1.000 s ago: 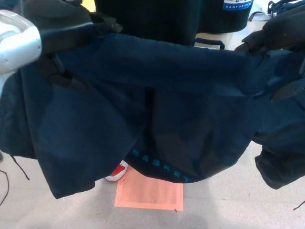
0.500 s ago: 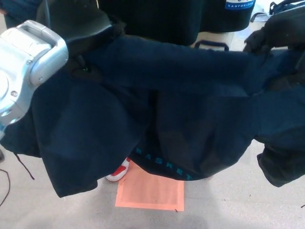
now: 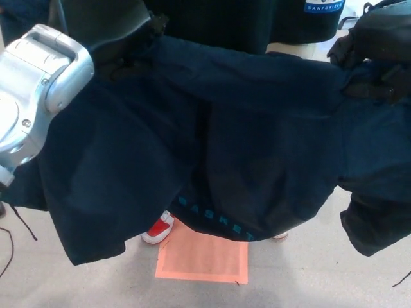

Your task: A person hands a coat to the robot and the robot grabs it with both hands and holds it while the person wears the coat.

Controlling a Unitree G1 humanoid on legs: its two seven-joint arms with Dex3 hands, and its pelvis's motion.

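From the head view, the dark navy coat (image 3: 212, 147) hangs spread between the two arms, its upper edge stretched roughly level from upper left to upper right and its body drooping in folds toward the floor (image 3: 308, 282). The left hand (image 3: 112, 29) is at the top left, black against dark cloth, with the silver wrist housing (image 3: 35, 90) just below it; it appears to be grasping the coat's upper edge, though its fingers merge with the fabric and cannot be picked out one by one. The right hand (image 3: 376, 38) at the top right is clenched on the coat's other shoulder, cloth bunched beneath it. Teal lettering (image 3: 215, 221) shows near the lower hem. Beyond the coat stands a person in dark clothes (image 3: 212, 22), close against the upper edge, with a red-and-white shoe (image 3: 157, 230) visible under the hem beside an orange mat (image 3: 202, 256). The step in hand looks like the holding phase. To do it well, both grips should stay firm and the two hands well apart and level, so the collar stays taut and the sleeve openings hang open for the person's arms. Letting either side sag or drift inward would likely close an armhole.
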